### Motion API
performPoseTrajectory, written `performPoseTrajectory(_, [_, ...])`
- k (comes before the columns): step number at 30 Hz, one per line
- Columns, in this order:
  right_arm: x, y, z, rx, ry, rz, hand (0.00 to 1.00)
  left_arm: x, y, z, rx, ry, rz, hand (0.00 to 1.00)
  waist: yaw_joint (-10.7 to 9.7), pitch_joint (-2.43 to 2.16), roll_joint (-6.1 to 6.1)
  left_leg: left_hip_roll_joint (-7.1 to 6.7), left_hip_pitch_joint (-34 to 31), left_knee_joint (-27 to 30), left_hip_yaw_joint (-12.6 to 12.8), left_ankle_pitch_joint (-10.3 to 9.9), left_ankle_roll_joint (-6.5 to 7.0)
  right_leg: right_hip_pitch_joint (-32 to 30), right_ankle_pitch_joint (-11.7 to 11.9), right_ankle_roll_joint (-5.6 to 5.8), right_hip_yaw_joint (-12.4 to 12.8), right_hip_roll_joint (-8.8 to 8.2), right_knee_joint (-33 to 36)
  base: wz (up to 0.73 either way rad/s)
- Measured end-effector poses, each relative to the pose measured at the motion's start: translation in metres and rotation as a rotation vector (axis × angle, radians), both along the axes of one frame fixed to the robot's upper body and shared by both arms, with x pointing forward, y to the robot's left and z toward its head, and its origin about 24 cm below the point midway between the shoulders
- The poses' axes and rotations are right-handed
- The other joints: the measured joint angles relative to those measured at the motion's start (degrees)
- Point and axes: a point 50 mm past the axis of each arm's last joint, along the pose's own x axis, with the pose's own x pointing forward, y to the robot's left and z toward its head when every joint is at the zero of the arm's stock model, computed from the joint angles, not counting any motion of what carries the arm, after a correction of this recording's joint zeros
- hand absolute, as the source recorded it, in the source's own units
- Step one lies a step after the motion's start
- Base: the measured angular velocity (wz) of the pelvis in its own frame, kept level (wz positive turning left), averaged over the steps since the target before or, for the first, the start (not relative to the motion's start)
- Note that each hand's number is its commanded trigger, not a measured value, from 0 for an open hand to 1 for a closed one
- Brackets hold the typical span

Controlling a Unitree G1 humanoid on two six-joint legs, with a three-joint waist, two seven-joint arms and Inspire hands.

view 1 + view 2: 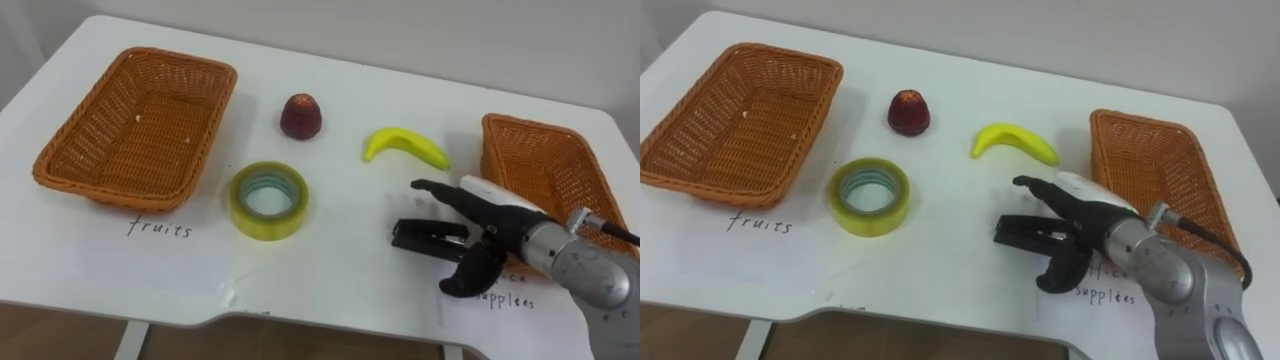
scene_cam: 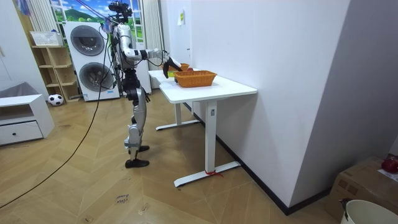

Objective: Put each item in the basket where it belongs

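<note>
A black stapler lies on the white table, left of the right-hand wicker basket. My right hand is over it and open. Its straight fingers reach past the stapler's far side and the thumb hangs on the near side, with the stapler resting on the table between them. A yellow banana lies just beyond the hand. A red fruit stands at mid table. A yellow tape roll lies flat beside the left-hand wicker basket.
Handwritten paper labels lie in front of each basket: one reading fruits by the left basket, one for supplies by the right. Both baskets hold nothing. In the room view I stand at the table's long front side, with a wall close behind it.
</note>
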Motion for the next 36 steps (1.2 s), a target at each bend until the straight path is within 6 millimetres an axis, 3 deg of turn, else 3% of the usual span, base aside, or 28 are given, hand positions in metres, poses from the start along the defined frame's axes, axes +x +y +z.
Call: performPoseTrajectory(36, [0.018, 0.000, 0.000, 0.018, -0.041, -0.049, 0.00, 0.006, -0.009, -0.002, -0.025, -0.019, 0.009, 0.00, 1.5, 0.19, 0.18, -0.03, -0.6, -0.1, 0.0, 0.0, 0.00, -0.4, 0.0, 0.00, -0.1, 0.08, 0.0, 0.00])
